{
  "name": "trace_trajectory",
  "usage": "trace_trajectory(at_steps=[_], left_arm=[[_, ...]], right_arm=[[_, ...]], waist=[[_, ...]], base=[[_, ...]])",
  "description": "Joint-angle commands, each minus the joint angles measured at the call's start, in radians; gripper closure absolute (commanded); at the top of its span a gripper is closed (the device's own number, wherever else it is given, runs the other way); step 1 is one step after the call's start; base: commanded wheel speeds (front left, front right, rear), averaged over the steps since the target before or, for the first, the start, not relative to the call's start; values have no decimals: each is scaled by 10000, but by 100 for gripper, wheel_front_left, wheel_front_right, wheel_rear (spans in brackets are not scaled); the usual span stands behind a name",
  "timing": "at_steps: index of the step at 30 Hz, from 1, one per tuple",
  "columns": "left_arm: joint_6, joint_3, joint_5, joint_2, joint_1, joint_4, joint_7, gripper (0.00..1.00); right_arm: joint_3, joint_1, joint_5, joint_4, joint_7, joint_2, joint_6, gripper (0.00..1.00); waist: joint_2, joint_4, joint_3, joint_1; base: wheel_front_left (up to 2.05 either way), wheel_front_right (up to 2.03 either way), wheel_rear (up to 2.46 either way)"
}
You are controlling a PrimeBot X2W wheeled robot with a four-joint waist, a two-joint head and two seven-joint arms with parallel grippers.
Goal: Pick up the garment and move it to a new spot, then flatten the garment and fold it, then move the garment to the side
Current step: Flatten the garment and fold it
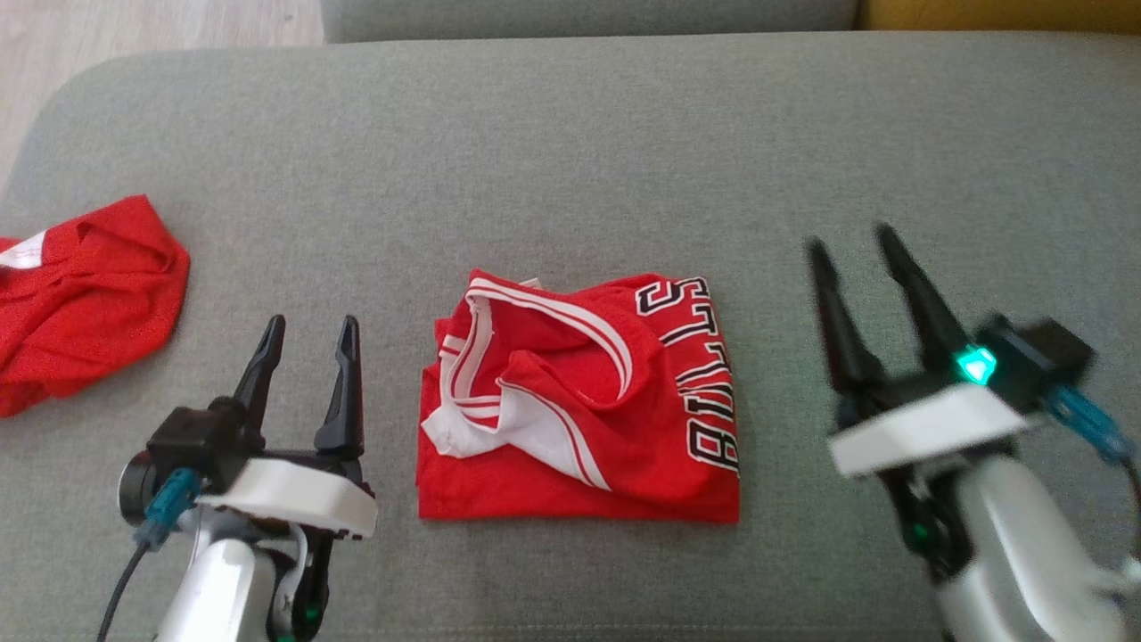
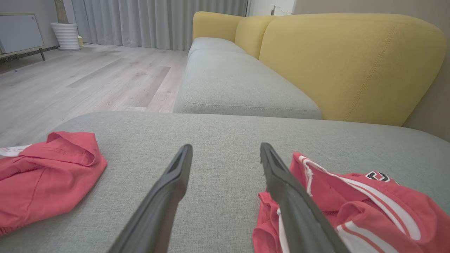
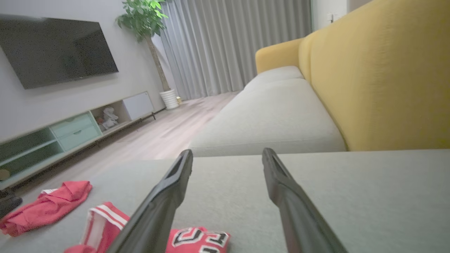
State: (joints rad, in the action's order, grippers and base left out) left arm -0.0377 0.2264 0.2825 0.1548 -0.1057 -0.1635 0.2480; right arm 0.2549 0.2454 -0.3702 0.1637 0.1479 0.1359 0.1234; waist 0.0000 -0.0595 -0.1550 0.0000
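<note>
Both spread wide, gripping nothing: left hand (image 1: 312, 323), right hand (image 1: 848, 238), flanking folded red jersey (image 1: 579, 401) lying mid-seat toward front edge of grey sofa seat (image 1: 570, 160), touching neither. Second red garment (image 1: 85, 303) crumpled at seat's left edge.

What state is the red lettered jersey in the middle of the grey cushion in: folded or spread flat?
Folded: the jersey lies as a compact rectangle with straight bottom and right edges, white-trimmed layers doubled on top.
</note>
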Motion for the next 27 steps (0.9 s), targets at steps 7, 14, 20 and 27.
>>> trace_trajectory(at_steps=[7, 14, 20, 27], left_arm=[[-171, -329, -150, 373, 121, 586, -71, 0], [-244, -274, -160, 490, 295, 755, -215, 0], [-292, -245, -108, 529, 331, 792, -248, 0], [-321, -209, -77, 547, 299, 808, -236, 0]], right_arm=[[-1412, -1892, 1259, -2273, -1019, -324, 73, 0], [-1733, -2666, 1610, -3117, -1481, -554, 73, 0], [-1832, -2798, 1689, -3333, -1658, -648, 73, 0], [-1842, -2827, 1736, -3299, -1746, -690, 73, 0]], waist=[[0, 148, 219, 0], [0, 180, 260, 0], [0, 201, 243, 0], [0, 185, 206, 0]], base=[[0, 0, 0], [0, 0, 0], [0, 0, 0], [0, 0, 0]])
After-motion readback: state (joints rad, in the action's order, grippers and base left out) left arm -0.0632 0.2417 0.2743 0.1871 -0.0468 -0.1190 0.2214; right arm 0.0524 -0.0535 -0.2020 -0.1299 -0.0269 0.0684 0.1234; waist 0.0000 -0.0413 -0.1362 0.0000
